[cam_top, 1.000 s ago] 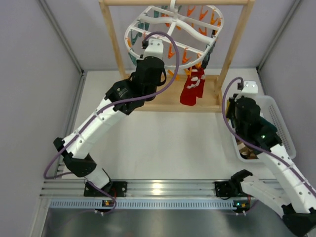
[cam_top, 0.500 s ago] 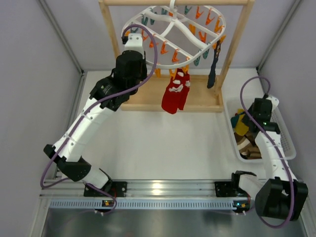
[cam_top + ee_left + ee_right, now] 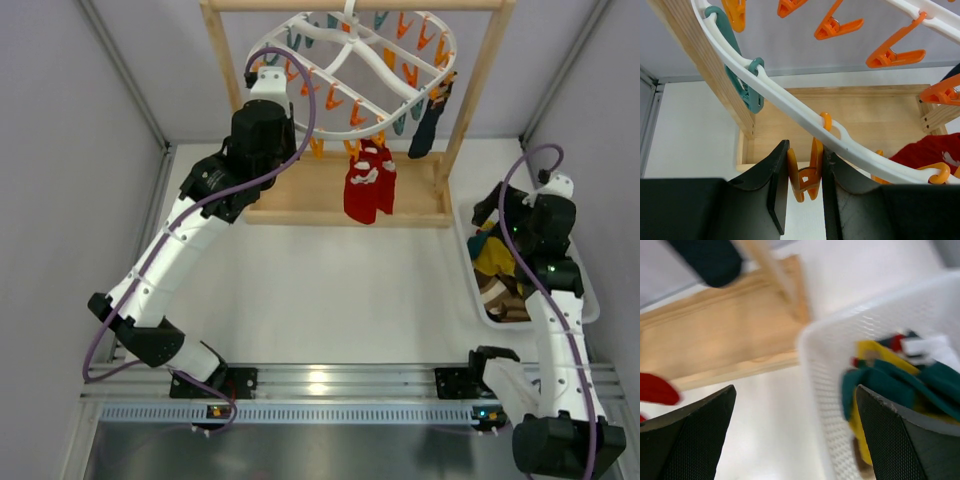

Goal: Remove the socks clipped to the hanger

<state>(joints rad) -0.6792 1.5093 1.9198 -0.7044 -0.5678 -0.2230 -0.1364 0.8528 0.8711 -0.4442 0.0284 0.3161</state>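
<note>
Left wrist view: the left tool (image 3: 802, 197) is clenched on an orange clip (image 3: 805, 177) under the hanger (image 3: 785, 102), red socks (image 3: 932, 150) hanging to its right; tugging here would likely swing the hanger. The right tool (image 3: 795, 392) gapes, released, above the basket (image 3: 880, 310)

Noted wooden stand (image 3: 865, 115) base ahead of left claw (image 3: 805, 150), post at its left. White mesh basket (image 3: 822, 370) below right claw (image 3: 795, 390), toward its right side.

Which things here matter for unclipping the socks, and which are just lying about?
Job: hanger; red socks clipped to it; dark sock at its right edge; white basket with loose socks inside.
Lying about: wooden stand; spare clips.
</note>
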